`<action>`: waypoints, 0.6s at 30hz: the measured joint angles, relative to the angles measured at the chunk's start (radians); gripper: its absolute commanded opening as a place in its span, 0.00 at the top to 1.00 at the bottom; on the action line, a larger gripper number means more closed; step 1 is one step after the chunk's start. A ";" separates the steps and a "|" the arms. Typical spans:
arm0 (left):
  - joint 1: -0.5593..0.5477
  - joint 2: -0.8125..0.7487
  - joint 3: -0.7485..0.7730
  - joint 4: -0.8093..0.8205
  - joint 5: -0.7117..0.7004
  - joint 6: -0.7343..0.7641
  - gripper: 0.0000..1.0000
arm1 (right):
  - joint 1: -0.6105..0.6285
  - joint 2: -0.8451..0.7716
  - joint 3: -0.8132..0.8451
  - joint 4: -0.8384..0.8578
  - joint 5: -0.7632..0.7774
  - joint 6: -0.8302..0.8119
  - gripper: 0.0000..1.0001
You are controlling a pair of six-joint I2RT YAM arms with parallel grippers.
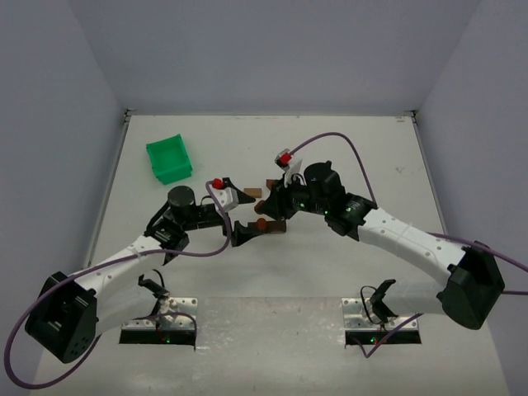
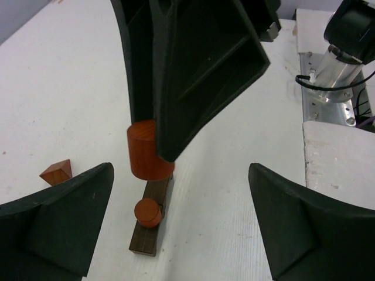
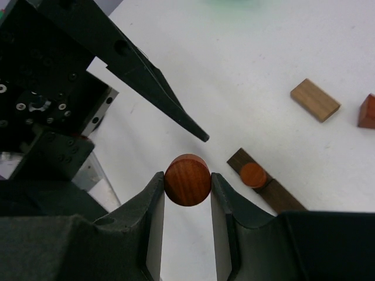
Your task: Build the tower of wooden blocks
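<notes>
A dark brown plank lies flat on the table with a small reddish-orange cylinder standing on it. My right gripper is shut on a larger reddish-orange cylinder and holds it over the plank's far end. The held cylinder does not touch the plank. My left gripper is open and empty, its fingers straddling the plank high over the table. In the top view both grippers meet at the table's middle, left and right, beside the plank.
A light wooden block and a reddish block lie beyond the plank. The reddish-orange wedge-like block lies behind the plank. The green bin stands at the back left. Metal arm mounts sit at the near edge.
</notes>
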 measured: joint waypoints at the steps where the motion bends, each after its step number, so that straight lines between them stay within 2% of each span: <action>1: -0.001 -0.014 -0.004 0.004 -0.002 -0.006 0.00 | 0.000 0.000 0.008 -0.002 0.010 -0.039 0.91; 6: -0.003 -0.066 -0.023 0.014 -0.026 -0.030 0.00 | -0.011 -0.004 0.016 -0.012 0.023 -0.229 0.92; 9: -0.004 -0.088 -0.026 0.014 -0.069 -0.068 0.00 | -0.042 -0.016 0.015 -0.019 -0.048 -0.415 0.90; 14: -0.004 -0.114 -0.020 -0.018 -0.222 -0.183 0.00 | -0.166 -0.057 -0.002 -0.073 -0.371 -0.825 0.90; 18: -0.004 -0.105 0.032 -0.128 -0.414 -0.327 0.00 | -0.198 -0.008 0.048 -0.216 -0.537 -1.125 0.90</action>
